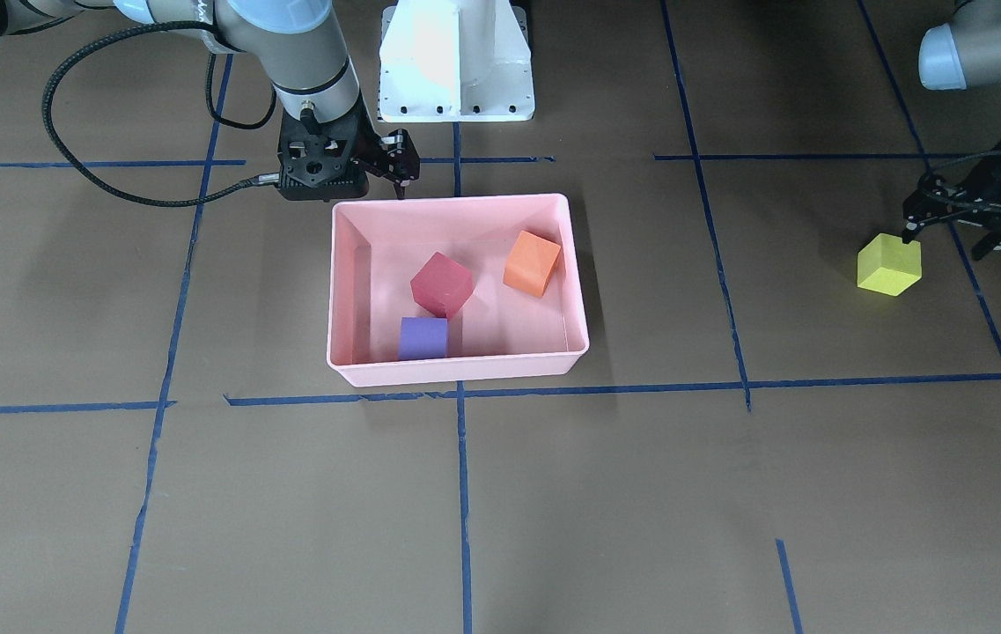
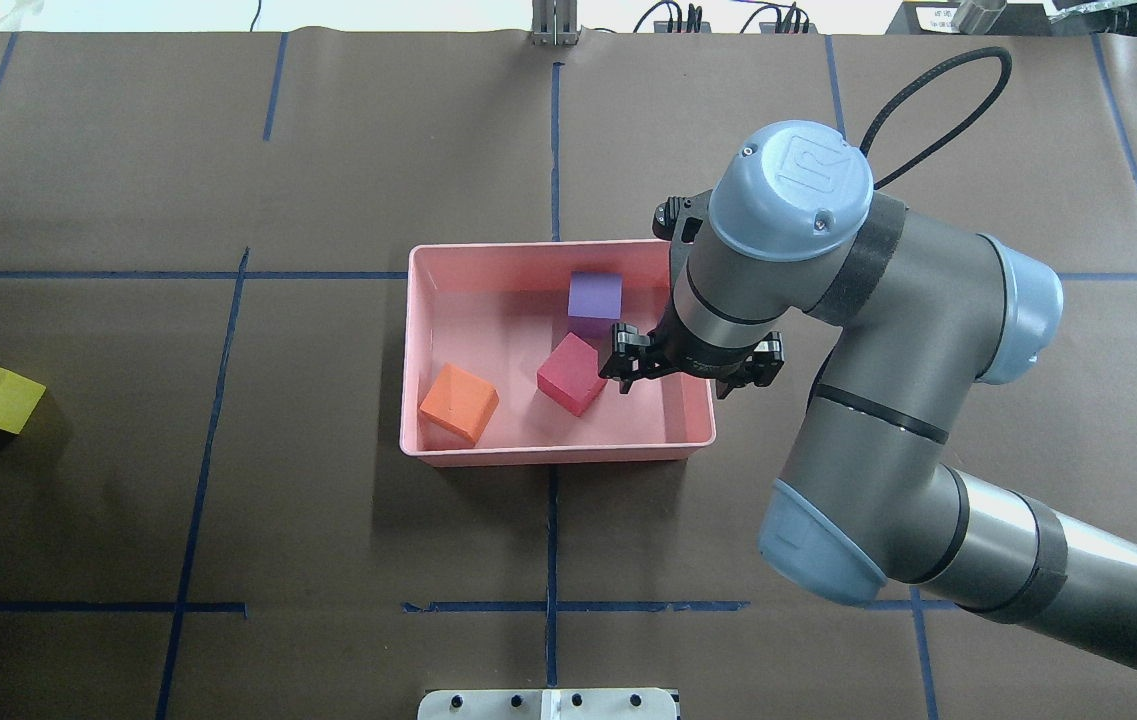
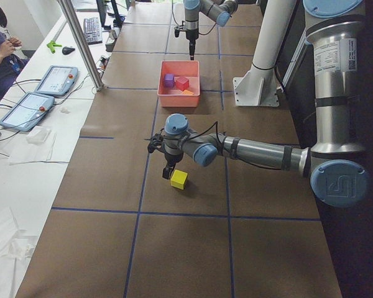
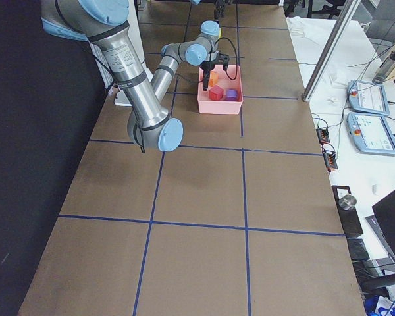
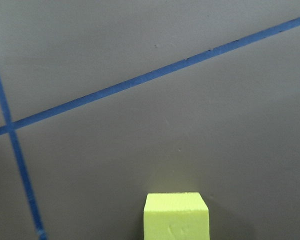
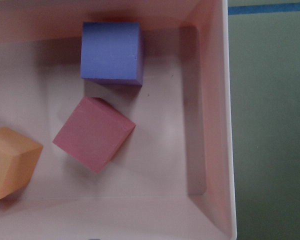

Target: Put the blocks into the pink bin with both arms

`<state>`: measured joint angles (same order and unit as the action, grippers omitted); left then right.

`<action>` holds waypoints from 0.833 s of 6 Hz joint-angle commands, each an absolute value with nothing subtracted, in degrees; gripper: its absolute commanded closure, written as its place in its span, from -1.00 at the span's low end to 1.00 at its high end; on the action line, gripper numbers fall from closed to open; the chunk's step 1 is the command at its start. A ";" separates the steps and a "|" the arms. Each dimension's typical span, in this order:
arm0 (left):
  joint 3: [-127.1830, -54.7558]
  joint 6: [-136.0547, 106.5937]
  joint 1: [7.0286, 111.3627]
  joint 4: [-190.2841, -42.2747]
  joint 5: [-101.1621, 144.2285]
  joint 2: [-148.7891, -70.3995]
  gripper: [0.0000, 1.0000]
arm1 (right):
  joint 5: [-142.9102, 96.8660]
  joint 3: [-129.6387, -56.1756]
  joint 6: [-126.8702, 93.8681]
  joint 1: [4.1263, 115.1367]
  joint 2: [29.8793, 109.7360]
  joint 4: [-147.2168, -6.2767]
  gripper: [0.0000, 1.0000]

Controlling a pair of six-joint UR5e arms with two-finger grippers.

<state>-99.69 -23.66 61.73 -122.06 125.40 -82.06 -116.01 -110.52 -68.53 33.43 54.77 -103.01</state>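
The pink bin (image 1: 456, 372) sits mid-table and holds the red block (image 1: 441, 283), the purple block (image 1: 423, 338) and the orange block (image 1: 533, 262). All three also show in the right wrist view: red (image 6: 93, 134), purple (image 6: 111, 51), orange (image 6: 10, 162). My right gripper (image 2: 690, 378) is open and empty, above the bin's corner on the robot's side. The yellow-green block (image 1: 889, 264) lies on the table far from the bin. My left gripper (image 1: 949, 238) is open and empty, just above and beside that block (image 5: 176, 216).
The white pedestal base (image 1: 456, 62) stands behind the bin on the robot's side. Blue tape lines (image 1: 462, 493) cross the brown table cover. In the exterior left view an operator (image 3: 0, 43), tablets (image 3: 53, 79) and a metal pole (image 3: 81, 43) stand along the left table edge.
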 commanded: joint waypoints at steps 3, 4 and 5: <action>-97.47 -28.83 56.78 -126.83 124.98 -80.95 -1.00 | -116.02 -110.83 -68.47 33.49 55.72 -102.92 -1.00; -97.56 -28.83 56.78 -126.83 122.98 -80.95 -1.00 | -116.02 -110.92 -68.47 33.49 55.72 -102.92 -1.00; -97.38 -28.74 56.78 -126.74 121.92 -80.95 -1.00 | -116.02 -110.92 -68.47 33.49 55.90 -102.92 -1.00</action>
<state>-97.48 -28.80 56.81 -126.80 123.11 -80.98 -116.02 -110.89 -68.47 33.49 55.79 -102.93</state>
